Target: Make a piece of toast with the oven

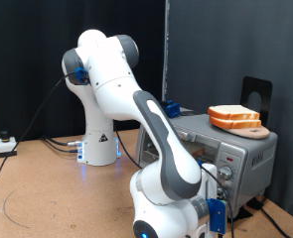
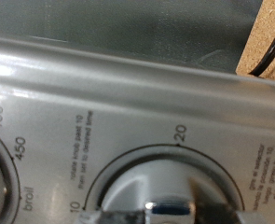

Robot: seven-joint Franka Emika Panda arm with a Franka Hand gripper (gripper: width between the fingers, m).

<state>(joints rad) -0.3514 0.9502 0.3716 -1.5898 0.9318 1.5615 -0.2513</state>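
Gripper (image 2: 165, 213) pressed close against oven (image 1: 240, 149) control panel, fingers at timer knob (image 2: 160, 191) (dial marks 10 and 20 visible); they stand slightly apart; whether they are moving, cannot tell. In exterior view, white arm (image 1: 161, 149) reaches down to oven front. Bread slices (image 1: 234, 118) stacked on oven roof, on wooden board (image 1: 259, 132).

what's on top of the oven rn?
A stack of bread slices on a wooden board sits on the oven. The arm covers part of the oven's front, so its inside can't be fully seen.
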